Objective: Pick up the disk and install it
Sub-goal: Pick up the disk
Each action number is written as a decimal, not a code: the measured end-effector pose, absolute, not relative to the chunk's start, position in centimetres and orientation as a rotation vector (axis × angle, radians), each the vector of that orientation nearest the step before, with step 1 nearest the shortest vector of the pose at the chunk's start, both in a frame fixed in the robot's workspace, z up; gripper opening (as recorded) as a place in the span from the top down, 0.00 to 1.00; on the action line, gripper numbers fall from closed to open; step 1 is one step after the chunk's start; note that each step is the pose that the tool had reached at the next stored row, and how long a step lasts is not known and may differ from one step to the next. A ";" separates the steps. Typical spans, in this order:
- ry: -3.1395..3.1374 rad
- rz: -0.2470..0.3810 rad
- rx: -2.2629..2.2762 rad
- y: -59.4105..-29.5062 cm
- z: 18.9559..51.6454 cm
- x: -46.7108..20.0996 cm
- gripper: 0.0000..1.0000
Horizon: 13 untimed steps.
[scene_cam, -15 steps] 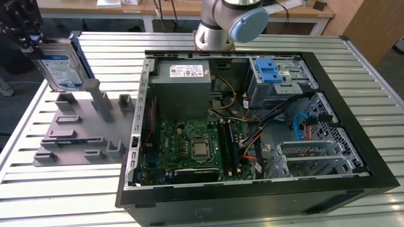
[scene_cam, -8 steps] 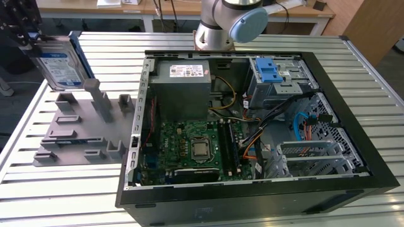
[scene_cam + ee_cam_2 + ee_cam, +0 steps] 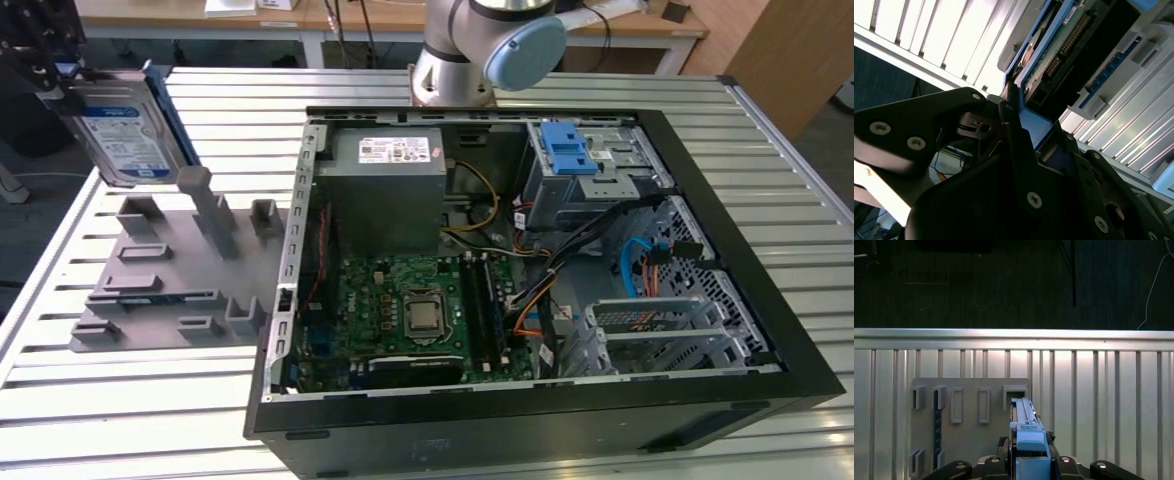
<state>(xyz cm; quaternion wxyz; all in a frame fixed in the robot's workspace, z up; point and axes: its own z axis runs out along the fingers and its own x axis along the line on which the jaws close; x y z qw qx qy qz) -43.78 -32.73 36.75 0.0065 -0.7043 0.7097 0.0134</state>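
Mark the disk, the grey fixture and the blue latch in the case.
disk (image 3: 120, 140): exterior view, on its label.
fixture (image 3: 200, 275): exterior view, on its flat base.
latch (image 3: 571, 155): exterior view, on its blue top face.

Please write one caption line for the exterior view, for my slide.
The gripper holds the disk upright by the grey fixture, next to the open computer case.
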 end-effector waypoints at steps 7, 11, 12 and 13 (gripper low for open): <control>2.222 0.039 -2.205 -32.7 37.3 -43.8 0.64; 2.223 0.037 -2.206 -32.6 37.6 -43.8 0.64; 2.223 0.036 -2.206 -32.6 37.7 -43.8 0.64; 2.224 0.035 -2.206 -32.6 37.8 -43.8 0.64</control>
